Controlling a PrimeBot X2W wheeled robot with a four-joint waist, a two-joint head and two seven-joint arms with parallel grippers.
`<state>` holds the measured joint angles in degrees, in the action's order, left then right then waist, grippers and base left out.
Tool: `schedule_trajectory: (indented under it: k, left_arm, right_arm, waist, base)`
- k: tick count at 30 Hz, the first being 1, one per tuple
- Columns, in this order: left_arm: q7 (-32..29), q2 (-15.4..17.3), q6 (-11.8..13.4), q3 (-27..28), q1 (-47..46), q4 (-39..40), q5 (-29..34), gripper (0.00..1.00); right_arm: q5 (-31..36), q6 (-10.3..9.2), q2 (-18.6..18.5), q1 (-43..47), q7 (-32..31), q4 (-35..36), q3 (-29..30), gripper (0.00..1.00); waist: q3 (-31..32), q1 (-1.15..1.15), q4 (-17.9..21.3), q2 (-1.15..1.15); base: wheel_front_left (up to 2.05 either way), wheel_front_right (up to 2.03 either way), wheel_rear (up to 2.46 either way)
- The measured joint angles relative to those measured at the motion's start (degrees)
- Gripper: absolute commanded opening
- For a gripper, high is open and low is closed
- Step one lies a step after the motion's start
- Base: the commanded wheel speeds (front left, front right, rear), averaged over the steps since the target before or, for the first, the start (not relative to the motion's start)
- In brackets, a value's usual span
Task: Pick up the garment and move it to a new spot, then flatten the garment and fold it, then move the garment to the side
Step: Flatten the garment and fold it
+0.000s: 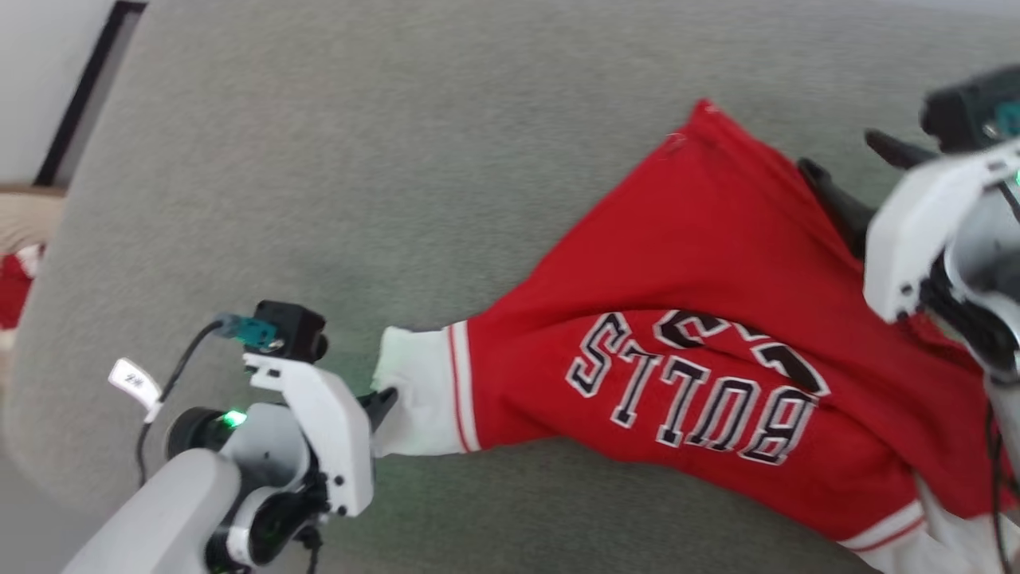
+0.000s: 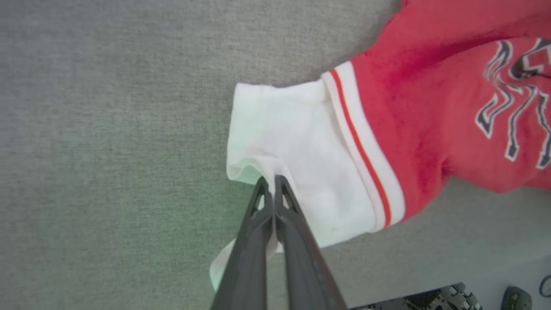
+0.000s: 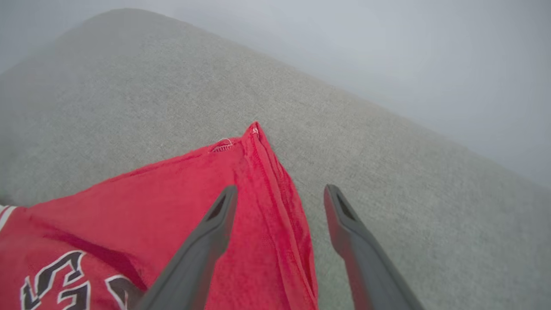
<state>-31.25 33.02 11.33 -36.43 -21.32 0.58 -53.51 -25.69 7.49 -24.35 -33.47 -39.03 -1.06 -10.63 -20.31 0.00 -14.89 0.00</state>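
2 grippers stood at opposite ends of the garment point(image 1: 677, 263), which lay stretched across the grey cloth surface point(image 1: 319, 159) with its black "BULLS" print point(image 1: 693, 399) facing up and some deep creases running through the red body. The left gripper point(image 2: 270, 181) was clamped shut on the edge of the white sleeve point(image 2: 297, 142), with a fold of white cloth pinched between its fingers. The right gripper point(image 3: 280, 193) had its jaws spread wide and held nothing. In the right wrist view, 1 finger lay over the red cloth and the other over bare surface, straddling the side edge just below the hem corner point(image 3: 255, 129).

The work seemed to be in the flattening step: the shirt was down on the surface but not yet smooth, and the far sleeve at the lower right of the head view looked bunched under the right arm.

The next move likely called for the right gripper to take a fresh hold — on the hem corner or along that edge — and draw away from the left one, so the creases pulled out before any fold. The left grip needed to hold firm, since a thin pinch on a sleeve edge could slip under tension.
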Motion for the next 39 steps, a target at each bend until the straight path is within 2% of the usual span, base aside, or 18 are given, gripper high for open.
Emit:
schedule_trajectory:
  k: [7, 12, 20, 21, 22, 26, 29, 39]
  left_arm:
    - [0.11, -3.76, -2.75, -2.4, -3.21, -3.48, 0.57, 0.0]
    - [0.7, -5.86, -4.37, -3.45, -4.81, -5.78, 0.64, 0.0]
    - [1.55, -7.82, -6.1, -4.16, -6.36, -9.15, 0.6, 0.0]
    - [1.55, -7.82, -6.1, -4.16, -6.36, -9.15, 0.6, 0.0]
    - [1.63, -7.89, -6.27, -4.12, -6.54, -9.5, 0.56, 0.0]
    - [1.71, -7.64, -6.55, -3.85, -6.99, -10.73, 0.45, 0.0]
    - [1.02, -6.22, -5.97, -2.6, -8.59, -11.02, 0.44, 0.0]
    - [-5.98, 2.4, -5.71, 0.45, -19.18, -9.76, 1.83, 0.0]
  right_arm:
    - [-1.75, 0.0, -2.98, -12.09, 2.16, -17.61, -10.51, 1.0]
    - [-4.95, 0.0, -4.89, -18.29, -1.72, -28.04, -18.67, 1.0]
    - [-12.23, -0.01, -7.9, -26.11, -9.36, -35.1, -31.29, 1.0]
    - [-12.23, -0.01, -7.9, -26.11, -9.36, -35.1, -31.29, 0.87]
    - [-12.99, -0.01, -7.95, -26.75, -9.89, -35.79, -32.09, 0.0]
    - [-15.5, 0.02, -8.34, -28.27, -8.6, -36.89, -34.79, 0.0]
    - [-17.01, 0.02, -8.42, -28.63, -5.66, -37.41, -35.94, 0.0]
    - [-21.56, 0.03, -13.39, -30.86, 0.7, -32.47, -38.16, 0.0]
  waist:
    - [-1.57, 0.0, -5.26, 0.0]
    - [-2.78, 0.01, -8.59, 0.0]
    - [-4.36, 0.0, -11.59, 0.0]
    - [-4.36, 0.0, -11.59, 0.0]
    - [-4.36, 0.0, -11.66, 0.0]
    - [-3.91, 0.0, -11.18, 0.0]
    - [-3.02, 0.0, -10.2, 0.0]
    - [1.6, 0.0, -4.22, 0.0]
  base:
    - [0.0, 0.0, 0.0]
    - [0.0, 0.0, 0.0]
    - [0.0, 0.0, 0.0]
    - [0.0, 0.0, 0.0]
    - [0.0, 0.0, 0.0]
    - [0.0, 0.0, 0.0]
    - [0.0, 0.0, 0.0]
    - [0.0, 0.0, 0.0]
